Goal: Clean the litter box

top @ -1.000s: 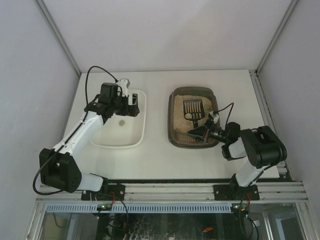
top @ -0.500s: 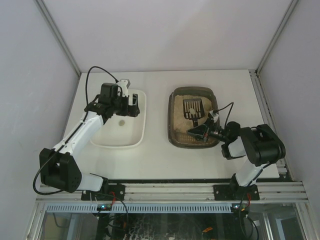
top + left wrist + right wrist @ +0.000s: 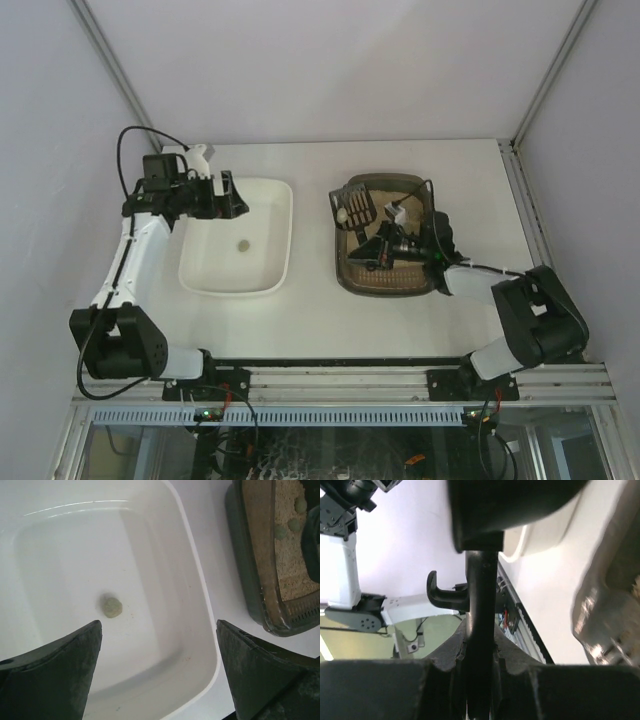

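Right jaws tight on scoop [image 3: 357, 207] above litter box [image 3: 395, 183].

walls [image 3: 330, 70]: plain pale grey (three sides) | table [image 3: 310, 300]: white, matte | near edge: aluminium rail [image 3: 340, 380]

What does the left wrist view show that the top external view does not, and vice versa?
Only left wrist: greenish lumps on the sand of the litter box. Only top external: the right gripper shut on the black scoop, held over that box. Both: the white tray holding one small lump, and the open left gripper.
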`<state>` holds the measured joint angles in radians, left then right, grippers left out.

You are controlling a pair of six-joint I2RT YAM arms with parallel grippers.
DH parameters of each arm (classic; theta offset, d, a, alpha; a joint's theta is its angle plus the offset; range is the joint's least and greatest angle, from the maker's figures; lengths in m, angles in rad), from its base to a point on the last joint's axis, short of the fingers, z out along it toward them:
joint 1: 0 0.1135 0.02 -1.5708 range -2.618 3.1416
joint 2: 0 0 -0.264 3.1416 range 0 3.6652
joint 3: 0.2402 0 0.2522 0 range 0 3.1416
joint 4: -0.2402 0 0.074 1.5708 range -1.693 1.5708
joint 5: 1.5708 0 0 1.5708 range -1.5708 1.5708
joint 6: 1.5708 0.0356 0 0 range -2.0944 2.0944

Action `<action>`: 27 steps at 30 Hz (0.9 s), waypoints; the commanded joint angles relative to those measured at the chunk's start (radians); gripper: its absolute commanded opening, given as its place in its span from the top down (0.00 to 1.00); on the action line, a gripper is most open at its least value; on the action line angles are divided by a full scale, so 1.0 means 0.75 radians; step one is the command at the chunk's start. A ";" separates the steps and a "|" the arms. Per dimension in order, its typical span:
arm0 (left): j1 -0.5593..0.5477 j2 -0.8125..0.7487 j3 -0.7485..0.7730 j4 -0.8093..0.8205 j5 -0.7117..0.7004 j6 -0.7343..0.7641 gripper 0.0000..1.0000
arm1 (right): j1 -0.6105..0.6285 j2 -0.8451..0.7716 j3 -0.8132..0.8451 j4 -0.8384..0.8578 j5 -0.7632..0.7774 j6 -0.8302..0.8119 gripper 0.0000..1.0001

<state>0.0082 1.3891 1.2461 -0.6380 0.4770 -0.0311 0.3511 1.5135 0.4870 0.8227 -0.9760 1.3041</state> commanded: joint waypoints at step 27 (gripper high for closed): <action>0.569 -0.236 -0.301 0.140 -0.039 -0.134 0.00 | 0.953 0.615 1.778 -2.382 1.747 -1.245 1.00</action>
<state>0.4328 1.2724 1.0687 -0.6044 0.4461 -0.1028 1.0382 2.0384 1.7885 -0.9550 0.1909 0.4580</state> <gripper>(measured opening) 0.998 0.137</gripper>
